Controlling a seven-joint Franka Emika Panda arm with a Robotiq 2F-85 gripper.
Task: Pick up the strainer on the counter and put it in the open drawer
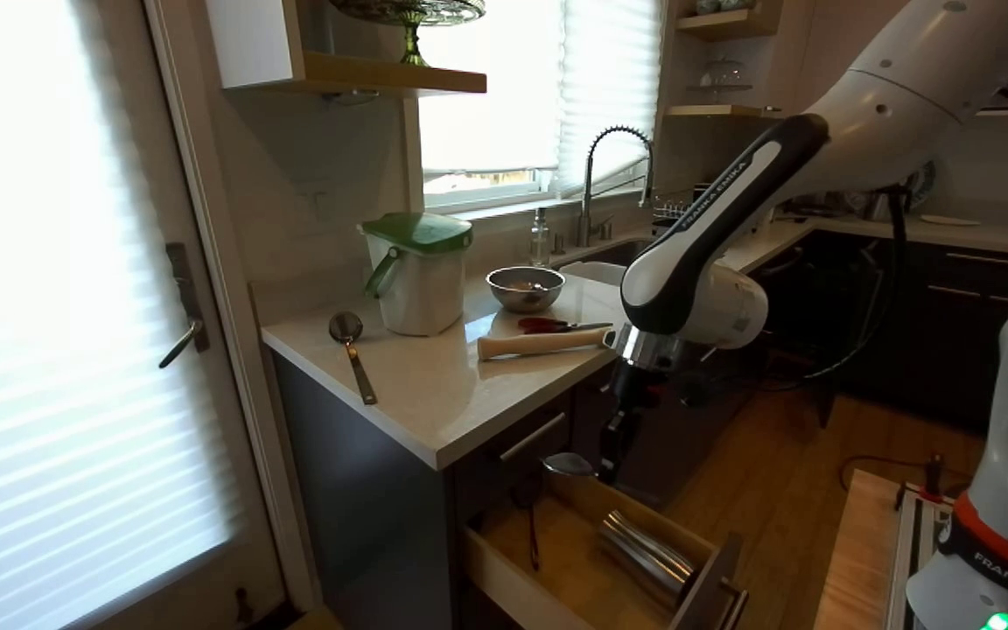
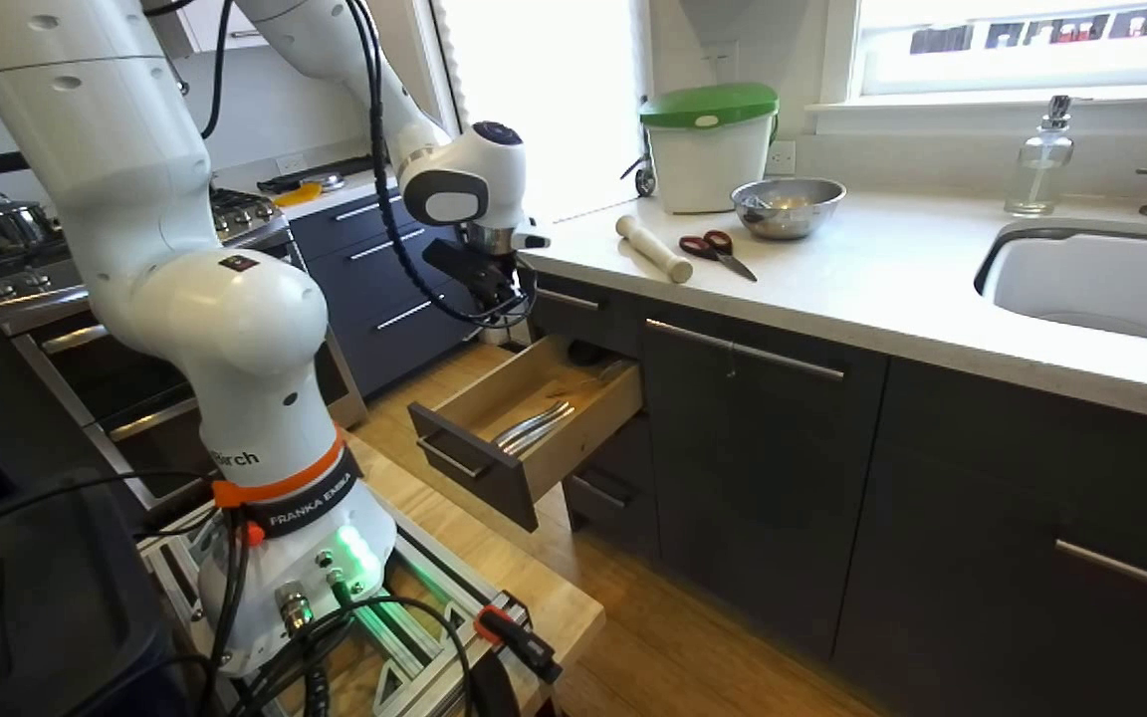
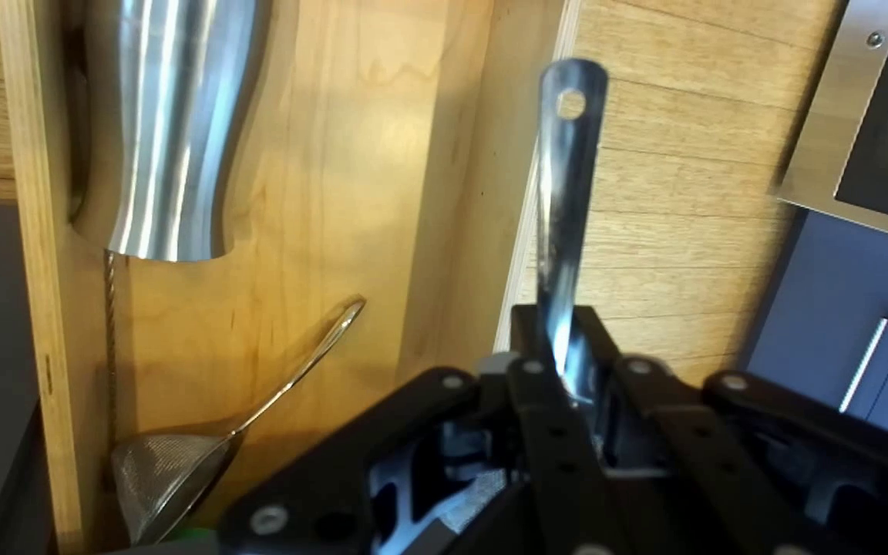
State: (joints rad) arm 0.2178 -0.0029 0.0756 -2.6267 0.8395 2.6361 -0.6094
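Observation:
My gripper (image 3: 556, 339) is shut on the flat metal handle of a strainer (image 3: 571, 154), near the bowl end. The handle, with a hole at its end, points up in the wrist view; a bit of mesh shows behind the finger links. In an exterior view the strainer's round bowl (image 1: 568, 464) sticks out beside the gripper (image 1: 611, 472), above the open drawer (image 1: 513, 582). The gripper also shows in an exterior view (image 2: 506, 304), where the held strainer is hard to make out. The wooden drawer (image 3: 31, 231) fills the left of the wrist view, and the handle overlaps its side edge.
A smaller mesh strainer (image 3: 174, 470) and a shiny wavy metal object (image 3: 174, 131) lie in the drawer. On the counter (image 1: 434, 411) are a long-handled ladle-like utensil (image 1: 346, 328), a green-lidded bin (image 1: 421, 280), a metal bowl (image 1: 526, 290), a rolling pin (image 2: 653, 249) and scissors (image 2: 718, 254).

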